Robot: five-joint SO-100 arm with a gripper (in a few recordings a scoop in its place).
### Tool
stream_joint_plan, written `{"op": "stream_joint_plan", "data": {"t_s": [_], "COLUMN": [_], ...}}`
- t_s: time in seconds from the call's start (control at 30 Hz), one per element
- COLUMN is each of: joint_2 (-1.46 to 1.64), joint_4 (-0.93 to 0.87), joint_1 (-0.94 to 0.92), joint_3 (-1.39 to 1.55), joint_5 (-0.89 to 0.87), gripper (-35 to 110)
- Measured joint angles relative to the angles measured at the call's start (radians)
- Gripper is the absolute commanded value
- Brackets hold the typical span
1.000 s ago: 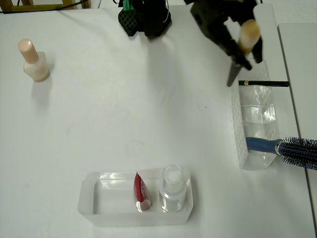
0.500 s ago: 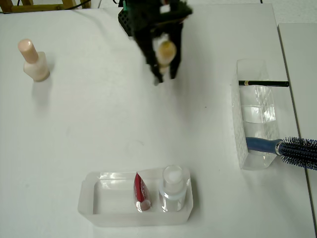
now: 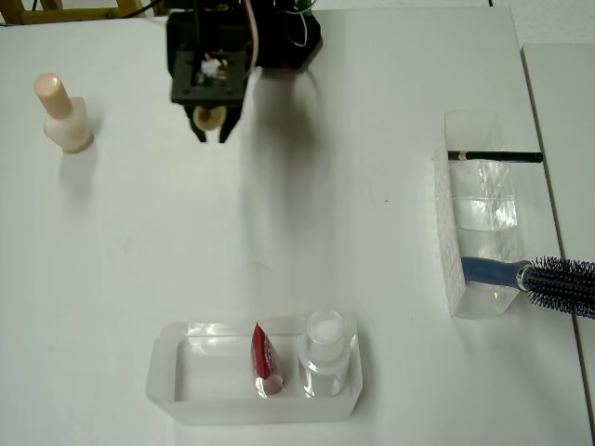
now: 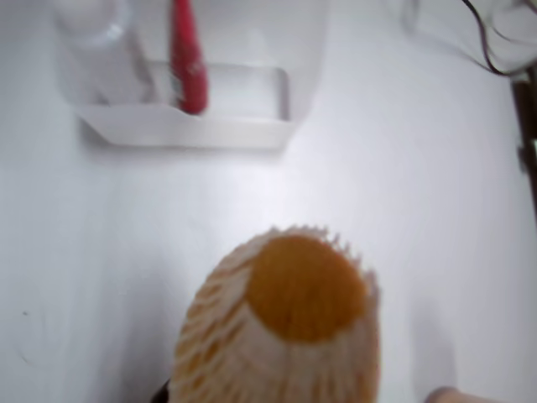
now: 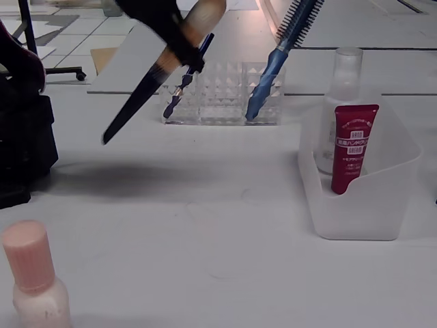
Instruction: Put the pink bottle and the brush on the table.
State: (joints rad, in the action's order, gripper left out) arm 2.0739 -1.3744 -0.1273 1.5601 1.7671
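Black jaws of the gripper (image 3: 212,130) clench the brush (image 5: 158,74), slanted above the table (image 3: 279,232) at the overhead view's upper left. The pink bottle (image 3: 62,114) already stands nearby; released from height, the brush could roll into it.

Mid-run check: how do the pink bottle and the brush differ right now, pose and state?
The pink bottle stands upright on the table, free; the brush is off the table, tilted, clamped in the gripper. The bottle is squat and pale pink; the brush is slim with a black handle. Both are outside the clear trays.
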Motion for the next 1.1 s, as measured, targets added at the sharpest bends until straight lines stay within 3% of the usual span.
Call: {"op": "stream_joint_plan", "data": {"t_s": [0.33,0.73,1.1], "joint_2": [0.038,-0.041,-0.091], "joint_4": [-0.018,0.336,0.598], "joint_1": [-0.287,-0.502,-0.543], "joint_3": [0.196,0.385,0.54], "joint_5": [0.219,0.451,0.479], "gripper": [0,0,0]}}
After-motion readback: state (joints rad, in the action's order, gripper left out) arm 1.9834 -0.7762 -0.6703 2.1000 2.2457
